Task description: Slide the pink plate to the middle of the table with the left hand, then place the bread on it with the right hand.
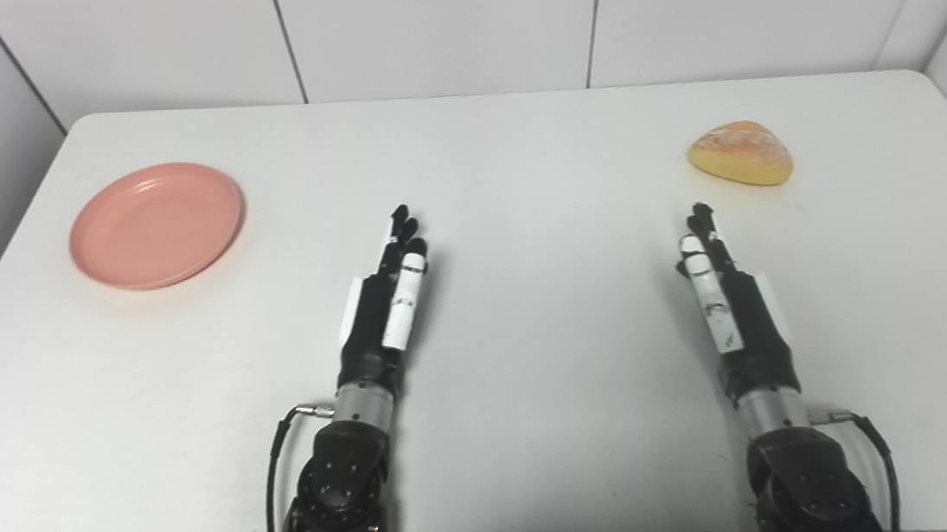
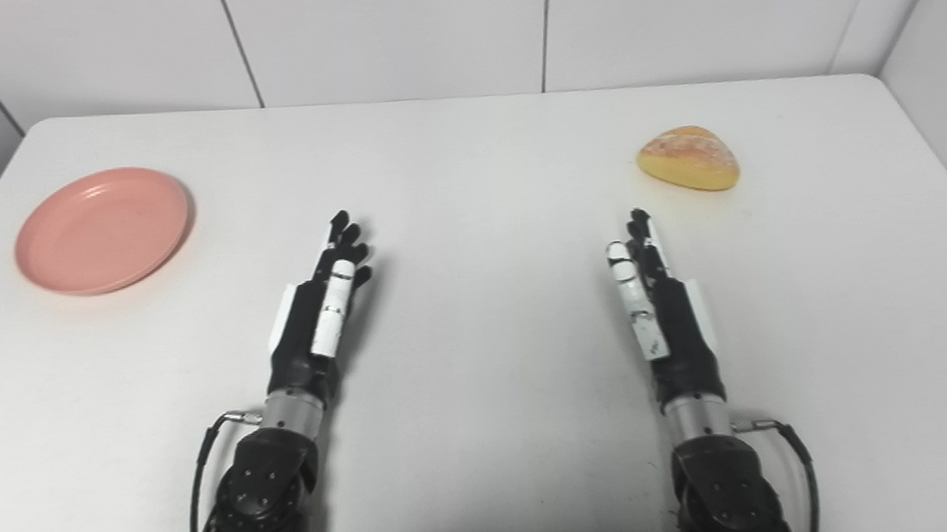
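In the left eye view, the pink plate sits near the far left corner of the white table, and the bread lies near the far right corner, with nothing on the plate. In the right eye view, the left hand and the right hand both are stretched out edge-on, palms facing inward, over the middle of the table near the front edge, fingers straight and holding nothing, well apart from plate and bread.
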{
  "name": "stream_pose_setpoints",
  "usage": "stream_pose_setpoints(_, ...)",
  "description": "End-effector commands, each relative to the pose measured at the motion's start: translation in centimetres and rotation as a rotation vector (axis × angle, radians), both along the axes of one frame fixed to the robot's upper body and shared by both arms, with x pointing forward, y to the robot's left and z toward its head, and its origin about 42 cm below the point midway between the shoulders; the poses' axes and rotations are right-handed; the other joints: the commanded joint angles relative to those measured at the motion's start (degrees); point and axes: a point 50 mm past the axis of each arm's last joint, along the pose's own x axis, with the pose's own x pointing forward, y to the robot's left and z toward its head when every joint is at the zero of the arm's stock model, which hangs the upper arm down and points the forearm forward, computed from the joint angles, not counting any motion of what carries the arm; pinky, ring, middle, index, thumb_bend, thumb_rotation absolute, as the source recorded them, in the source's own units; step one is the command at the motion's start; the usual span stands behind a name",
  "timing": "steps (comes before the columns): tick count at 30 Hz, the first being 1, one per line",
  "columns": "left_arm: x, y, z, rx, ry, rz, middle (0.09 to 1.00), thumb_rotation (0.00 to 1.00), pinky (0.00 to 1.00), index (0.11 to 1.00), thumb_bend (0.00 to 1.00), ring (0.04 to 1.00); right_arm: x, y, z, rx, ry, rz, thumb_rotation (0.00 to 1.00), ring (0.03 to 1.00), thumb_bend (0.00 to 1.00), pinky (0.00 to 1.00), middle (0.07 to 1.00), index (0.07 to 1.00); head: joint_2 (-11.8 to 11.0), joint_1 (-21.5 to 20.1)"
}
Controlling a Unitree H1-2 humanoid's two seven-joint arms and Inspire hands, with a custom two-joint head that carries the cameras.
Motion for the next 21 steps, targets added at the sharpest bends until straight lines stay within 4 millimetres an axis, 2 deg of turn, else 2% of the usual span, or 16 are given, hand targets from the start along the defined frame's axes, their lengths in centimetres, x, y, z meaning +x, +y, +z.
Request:
stream_pose_setpoints(1, 0.9, -1.7, 0.4, 0.003, -0.032, -0.024, 0.986, 1.00, 0.93, 0.997, 0.37, 0.958, 0.3, -0.5, 0.3, 0.017, -0.054, 0.017, 1.00, 1.000, 0.28, 0.99, 1.000, 1.000, -1.75, 2.50)
stream_pose_setpoints(2, 1.0, -2.0, 0.2, 0.007, -0.031, -0.025, 0.987, 1.00, 0.93, 0.997, 0.37, 0.960, 0.2, -0.7, 0.2, 0.020, -0.057, 0.021, 1.00, 1.000, 0.27, 1.00, 1.000, 1.000, -1.75, 2.50)
stream_pose_setpoints(4, 1.1, -2.6, -0.5, 0.011, -0.030, -0.030, 0.988, 1.00, 0.92, 0.996, 0.37, 0.963, 0.2, -1.2, -0.2, 0.017, -0.060, 0.030, 1.00, 1.000, 0.24, 1.00, 1.000, 1.000, -4.20, 5.72)
stream_pose_setpoints(10, 1.7, -3.8, -1.9, 0.028, -0.023, -0.054, 0.999, 1.00, 0.94, 1.000, 0.38, 0.978, 0.4, -2.1, -1.2, 0.033, -0.063, 0.047, 1.00, 1.000, 0.22, 1.00, 1.000, 1.000, -8.19, 10.52)
stream_pose_setpoints(16, 2.1, -4.3, -2.7, 0.033, -0.022, -0.058, 1.000, 1.00, 0.95, 1.000, 0.39, 0.983, 0.7, -2.3, -1.6, 0.044, -0.054, 0.043, 1.00, 1.000, 0.19, 1.00, 1.000, 1.000, -9.42, 11.93)
stream_pose_setpoints(21, 2.1, -4.4, -2.9, 0.035, -0.021, -0.054, 0.995, 1.00, 0.95, 1.000, 0.38, 0.977, 0.7, -2.1, -1.6, 0.059, -0.052, 0.045, 1.00, 1.000, 0.15, 1.00, 1.000, 1.000, -9.12, 12.22)
